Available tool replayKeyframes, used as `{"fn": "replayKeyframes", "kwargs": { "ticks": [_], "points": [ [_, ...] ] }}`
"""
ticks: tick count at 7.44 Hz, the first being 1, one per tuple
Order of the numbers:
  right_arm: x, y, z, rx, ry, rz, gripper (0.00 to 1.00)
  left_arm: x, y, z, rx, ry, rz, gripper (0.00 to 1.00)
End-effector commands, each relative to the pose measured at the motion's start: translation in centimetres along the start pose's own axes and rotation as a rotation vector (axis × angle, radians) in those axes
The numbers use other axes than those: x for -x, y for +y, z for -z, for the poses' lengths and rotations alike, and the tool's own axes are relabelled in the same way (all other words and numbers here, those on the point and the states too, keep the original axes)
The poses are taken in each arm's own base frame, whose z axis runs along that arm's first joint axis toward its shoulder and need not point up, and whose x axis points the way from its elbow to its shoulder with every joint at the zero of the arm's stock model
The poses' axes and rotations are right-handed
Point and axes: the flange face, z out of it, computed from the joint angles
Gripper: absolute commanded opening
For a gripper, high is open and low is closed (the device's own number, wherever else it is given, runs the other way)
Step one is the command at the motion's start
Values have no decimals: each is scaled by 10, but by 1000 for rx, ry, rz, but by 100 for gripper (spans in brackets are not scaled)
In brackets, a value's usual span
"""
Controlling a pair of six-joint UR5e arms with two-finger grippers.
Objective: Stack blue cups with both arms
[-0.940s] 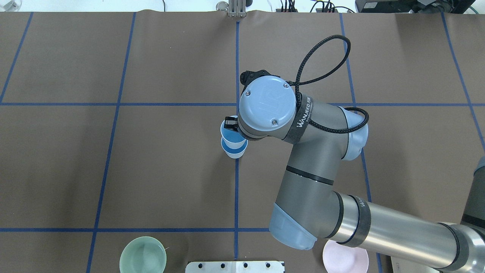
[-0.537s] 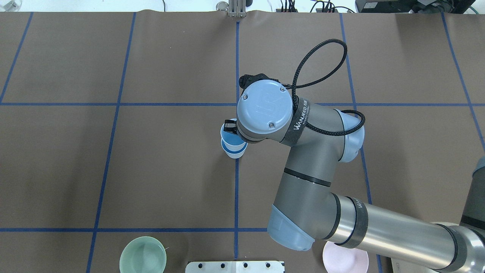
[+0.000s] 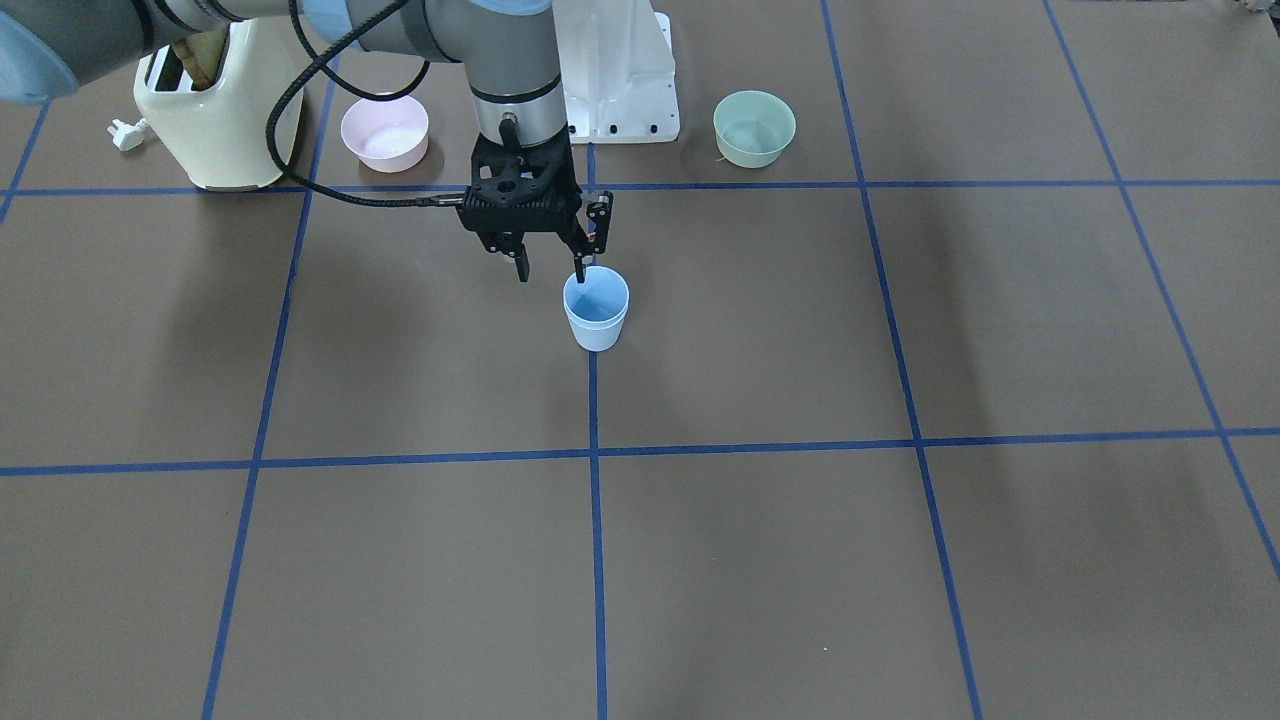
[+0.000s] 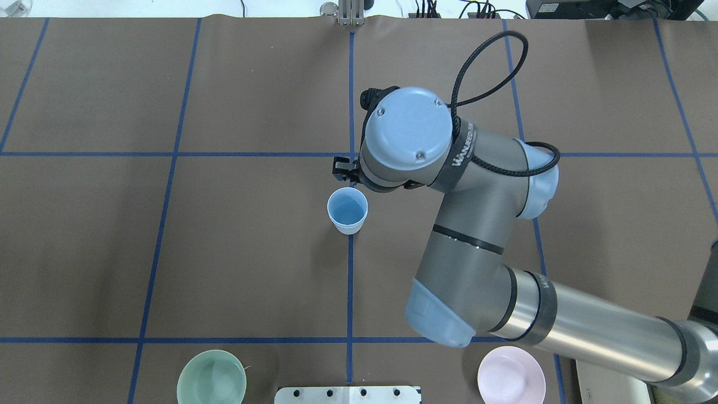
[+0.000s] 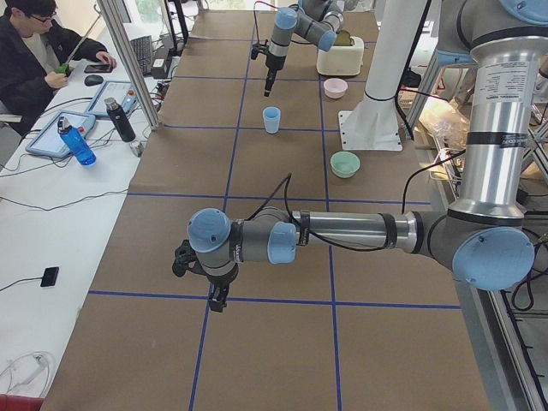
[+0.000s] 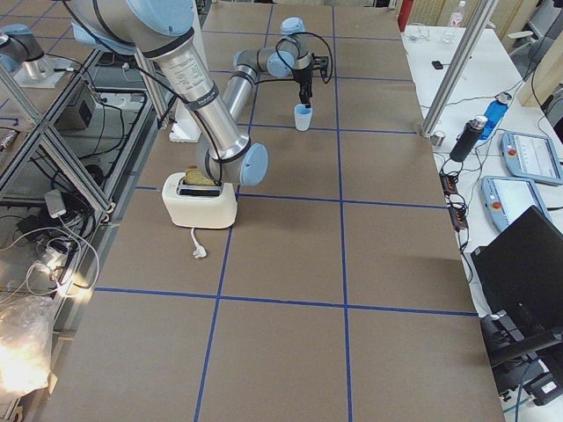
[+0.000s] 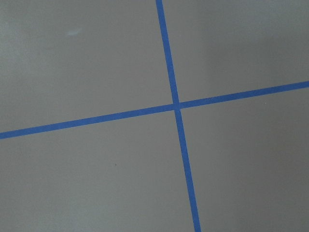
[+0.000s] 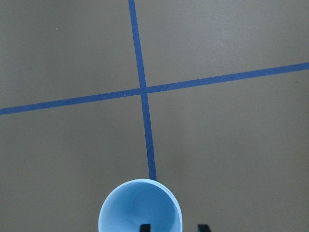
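Note:
The two blue cups point(image 4: 348, 210) stand nested as one upright stack on the blue centre line; the stack also shows in the front view point(image 3: 596, 308) and at the bottom of the right wrist view point(image 8: 140, 205). My right gripper point(image 3: 550, 268) is open and empty, just above and behind the stack. One fingertip point(image 3: 580, 272) hangs over the cup's rim, the other is outside it. In the overhead view only one finger point(image 4: 340, 167) shows beside the wrist. My left gripper point(image 5: 216, 295) hangs well above a tape crossing far from the cups; I cannot tell whether it is open or shut.
A mint-green bowl point(image 4: 211, 377) and a pink bowl point(image 4: 510, 375) sit near the robot's edge, either side of the white base pedestal point(image 3: 620, 80). A cream toaster point(image 3: 215, 110) stands beside the pink bowl. A person sits at a side desk point(image 5: 34, 51).
The right gripper held the upper cup over the lower one; now it has let go and moved up and away. The upper cup has dropped fully into the lower one.

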Motion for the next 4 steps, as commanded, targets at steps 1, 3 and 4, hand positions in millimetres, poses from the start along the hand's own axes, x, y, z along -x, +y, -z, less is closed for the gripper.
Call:
{"fn": "replayKeyframes", "kwargs": {
  "ticks": [1,3,4],
  "points": [
    [-144,-132,37,93,-3,144,100,0,0,0,2,0,2,99],
    [-350,-200,64,142,8,326,100,1,0,-1,3,-1,3,99],
    [-436,-203,69,154,47,398,100,-1,0,0,2,-1,0,99]
  ]
}}
